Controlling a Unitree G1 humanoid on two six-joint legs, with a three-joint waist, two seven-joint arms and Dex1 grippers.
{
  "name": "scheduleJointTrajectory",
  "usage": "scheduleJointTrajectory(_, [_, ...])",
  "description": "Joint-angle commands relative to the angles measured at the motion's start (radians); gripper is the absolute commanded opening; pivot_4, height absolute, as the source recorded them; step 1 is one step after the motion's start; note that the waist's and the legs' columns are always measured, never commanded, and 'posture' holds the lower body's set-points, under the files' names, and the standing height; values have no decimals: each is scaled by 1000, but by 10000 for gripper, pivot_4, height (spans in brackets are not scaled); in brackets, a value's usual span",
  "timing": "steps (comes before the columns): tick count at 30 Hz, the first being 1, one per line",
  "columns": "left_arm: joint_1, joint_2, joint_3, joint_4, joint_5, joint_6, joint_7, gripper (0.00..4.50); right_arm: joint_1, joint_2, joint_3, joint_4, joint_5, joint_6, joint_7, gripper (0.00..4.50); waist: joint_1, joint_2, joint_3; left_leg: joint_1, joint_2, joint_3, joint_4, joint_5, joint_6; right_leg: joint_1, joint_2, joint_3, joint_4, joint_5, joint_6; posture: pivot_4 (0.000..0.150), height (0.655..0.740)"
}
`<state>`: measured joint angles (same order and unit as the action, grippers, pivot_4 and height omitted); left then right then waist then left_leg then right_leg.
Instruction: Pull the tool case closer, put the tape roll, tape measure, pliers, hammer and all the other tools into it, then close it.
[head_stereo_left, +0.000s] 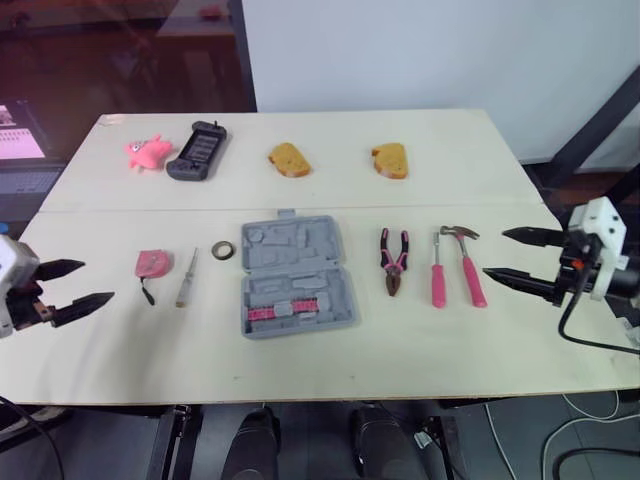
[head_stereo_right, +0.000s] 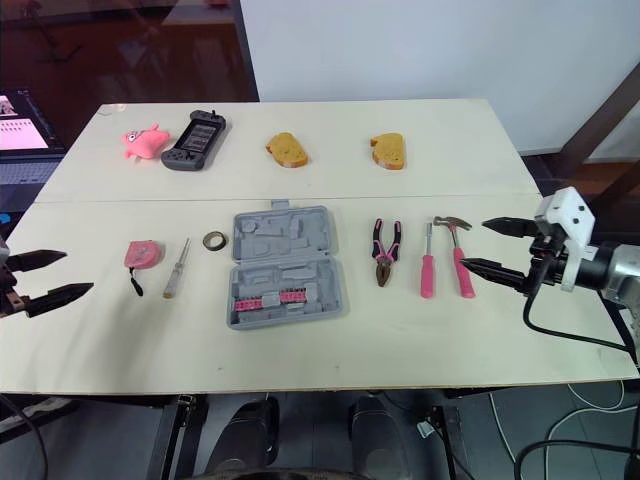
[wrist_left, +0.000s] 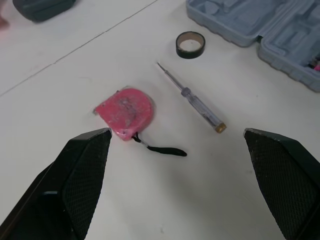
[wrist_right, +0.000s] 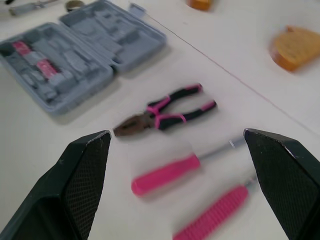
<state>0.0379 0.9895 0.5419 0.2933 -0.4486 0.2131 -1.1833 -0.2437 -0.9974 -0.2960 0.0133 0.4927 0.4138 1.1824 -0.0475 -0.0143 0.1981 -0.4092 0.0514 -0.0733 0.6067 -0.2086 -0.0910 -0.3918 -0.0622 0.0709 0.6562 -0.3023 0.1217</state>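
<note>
Both arms hover over the table's (head_stereo_left: 330, 355) left and right sides: left gripper (head_stereo_left: 98, 281) spread wide, empty, aimed inward at the tape measure (head_stereo_left: 152, 263); right gripper (head_stereo_left: 494, 254) just as wide, empty, fingers level and pointing at the hammer (head_stereo_left: 467, 262). Mid-table now, the tool case (head_stereo_left: 297, 275) lies flat and open between them, tape roll (head_stereo_left: 223, 249) and slim screwdriver (head_stereo_left: 186, 278) on its left, pliers (head_stereo_left: 394, 260) and pink screwdriver (head_stereo_left: 437, 272) on its right. That case looks like rigid, light plastic, likely to slide easily; I'd pinch its near rim and drag. Beyond sit a pink toy (head_stereo_left: 147, 151), a dark controller (head_stereo_left: 197, 150) and two bread pieces (head_stereo_left: 289, 159).
</note>
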Motion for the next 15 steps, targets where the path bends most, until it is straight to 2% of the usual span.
scheduleJointTrajectory(1, [166,-130,114,-298,-108,109,112,44490,-105,28,84,-142,61,109,-26,45000,-9,0,0,0,0,1,0,0,0,-1,0,1,0,0,0,1500,7400])
scheduleJointTrajectory(6, [317,-272,149,-563,-132,163,250,44490,-184,16,239,-216,17,134,35,45000,7,-3,0,0,1,0,2,0,0,-1,1,1,1,0,0,1500,7400])
scheduleJointTrajectory(10, [425,-404,144,-766,-139,173,374,44490,-315,68,342,-246,34,193,50,45000,6,-4,0,0,0,3,5,0,0,0,0,3,0,-1,-3,1500,7400])
scheduleJointTrajectory(15, [479,-468,104,-865,-136,181,448,44490,-398,109,390,-239,36,231,52,45000,9,-4,-1,0,0,2,5,0,0,0,0,3,0,-1,-3,1500,7400])
